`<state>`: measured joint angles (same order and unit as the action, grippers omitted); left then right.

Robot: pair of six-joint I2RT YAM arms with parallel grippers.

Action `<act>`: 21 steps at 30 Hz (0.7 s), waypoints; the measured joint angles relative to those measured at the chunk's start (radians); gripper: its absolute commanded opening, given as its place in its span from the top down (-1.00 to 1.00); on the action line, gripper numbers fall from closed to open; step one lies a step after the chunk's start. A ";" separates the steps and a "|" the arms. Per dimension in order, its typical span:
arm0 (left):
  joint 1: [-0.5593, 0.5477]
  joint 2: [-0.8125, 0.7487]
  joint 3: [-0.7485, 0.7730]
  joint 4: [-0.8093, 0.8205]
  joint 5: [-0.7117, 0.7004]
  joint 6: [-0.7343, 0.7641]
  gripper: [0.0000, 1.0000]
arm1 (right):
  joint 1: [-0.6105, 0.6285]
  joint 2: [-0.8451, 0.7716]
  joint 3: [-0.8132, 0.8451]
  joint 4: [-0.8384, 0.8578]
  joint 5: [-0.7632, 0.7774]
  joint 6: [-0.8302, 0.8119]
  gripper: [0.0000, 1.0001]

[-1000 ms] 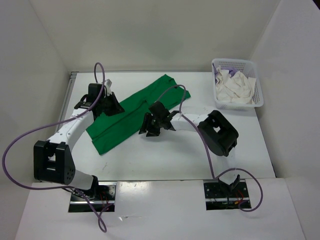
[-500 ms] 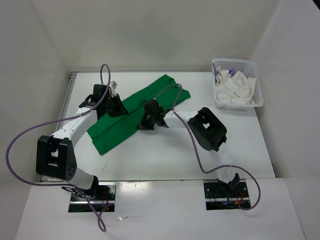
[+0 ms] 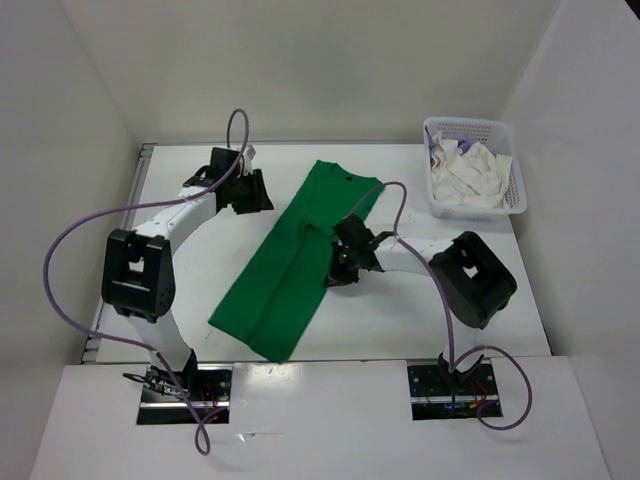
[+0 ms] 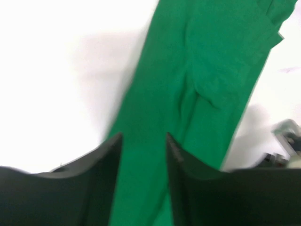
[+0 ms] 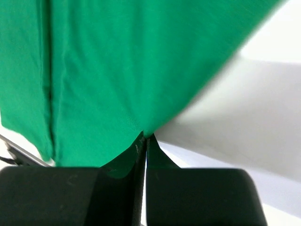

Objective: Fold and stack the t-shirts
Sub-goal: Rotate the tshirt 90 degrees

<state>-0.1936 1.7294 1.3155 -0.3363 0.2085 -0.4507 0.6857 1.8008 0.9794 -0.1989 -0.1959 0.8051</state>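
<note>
Nearest, the bench (image 3: 420,325) carries the near end of the green shirt (image 3: 285,285). It lies flat as a long narrow strip, folded lengthwise, and slants from near left of centre to far right of centre, with its collar at the far end. A crease runs along its length. About halfway along the strip's right edge, the right fingers (image 5: 162,162) are pressed together on that edge. The wrist view shows their tips meeting with green cloth pinched between them, the cloth lifted a little beside them with a shadow under it. The right arm (image 3: 470,285) reaches in from the right, its elbow over bare bench. Farther back and to the left, the left fingers (image 4: 106,162) stand partly apart with nothing between them. From above they are off the strip's left side, near its far half but not touching it. The blurred wrist view looks through their gap onto the shirt spread out beyond. The left arm (image 3: 140,275) bends along the bench's left side. At the far right corner stands the basket (image 3: 520,190), well apart from the green shirt. It holds the crumpled white shirt (image 3: 470,175), with a bit of the lavender shirt (image 3: 437,150) showing at its far left corner.
</note>
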 measured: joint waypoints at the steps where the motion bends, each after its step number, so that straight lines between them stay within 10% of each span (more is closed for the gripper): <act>1: -0.010 0.032 0.023 0.002 -0.002 0.004 -0.15 | -0.019 -0.026 -0.027 -0.014 -0.009 -0.016 1.00; 9: -0.096 0.311 0.221 0.042 -0.005 0.007 -0.42 | -0.176 -0.171 -0.103 -0.181 -0.030 -0.127 0.23; 21: -0.117 0.708 0.698 0.048 -0.016 0.019 -0.08 | -0.231 -0.275 -0.067 -0.245 -0.105 -0.182 0.21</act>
<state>-0.3103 2.4378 2.0132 -0.2878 0.1928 -0.4316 0.4545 1.5257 0.9127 -0.4442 -0.3008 0.6231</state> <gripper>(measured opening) 0.605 0.394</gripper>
